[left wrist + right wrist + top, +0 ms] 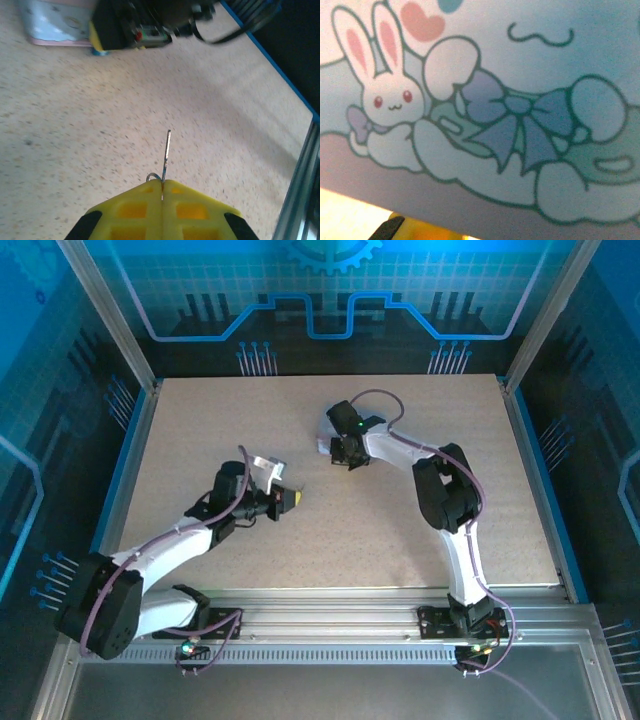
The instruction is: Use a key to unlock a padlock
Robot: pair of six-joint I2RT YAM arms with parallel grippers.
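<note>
- Fingers [291, 498] of the left gripper [297, 498], yellow-tipped, show in my overhead view just toward 8 o'clock of the middle of the speckled beige table [420, 540], pointing toward 3 o'clock.
- From there the black right gripper [348, 453] sits toward 1 o'clock. It is nose-down at a pale rectangular metal tin [323, 445], which peeks out on its 9 o'clock side. From this height I cannot tell whether that gripper is clenched or released.
- On the left wrist camera, the left gripper [161, 183] is clenched, its two yellow pads [135, 207] pressed together along one seam.
- It is grasping the thin dark-grey metal key [167, 152], whose blade juts out of the seam toward 12 o'clock, above the table and clear of it. A small wire ring [152, 176] loops out at 10 o'clock of the seam.
- Up at 11 o'clock lies the tin [57, 22], pale blue with a pink lower edge, resting on the table. The right gripper [112, 32] is right against its 3 o'clock end.
- On the right wrist camera, I get the tin's face [530, 65] very close: a white cartoon rabbit at 9 o'clock and a blue bow in the middle.
- One yellow finger [427, 231] of the right gripper shows at 7 o'clock, under the tin's edge. I cannot tell here either whether it grips.
</note>
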